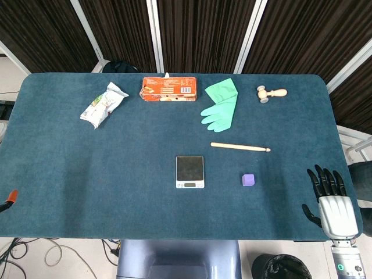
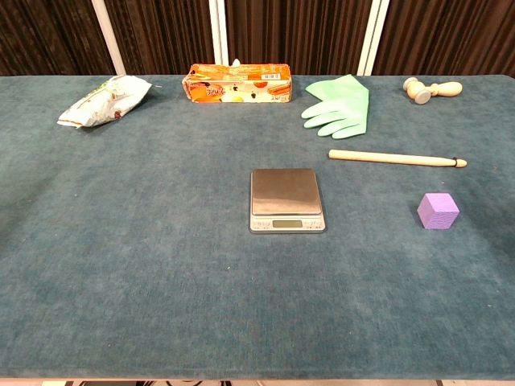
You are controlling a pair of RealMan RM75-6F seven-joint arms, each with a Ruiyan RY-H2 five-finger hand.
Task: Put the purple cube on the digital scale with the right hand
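The right hand point(image 1: 332, 200) sits at the lower right edge of the head view, fingers spread and empty. The purple cube point(image 1: 249, 179) rests on the table point(image 1: 70, 174), right of the digital scale point(image 1: 190, 171).

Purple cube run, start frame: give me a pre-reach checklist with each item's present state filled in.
1. Purple cube free on the table, nothing touching it: ok.
2. Digital scale platform bare: ok.
3. Right hand holds nothing, fingers apart: ok.
4. Wooden stick lies beyond the cube, apart from it: ok.
5. Scale display reading: cannot tell.
6. Left hand out of the way: ok, only its tip in view at the left edge.
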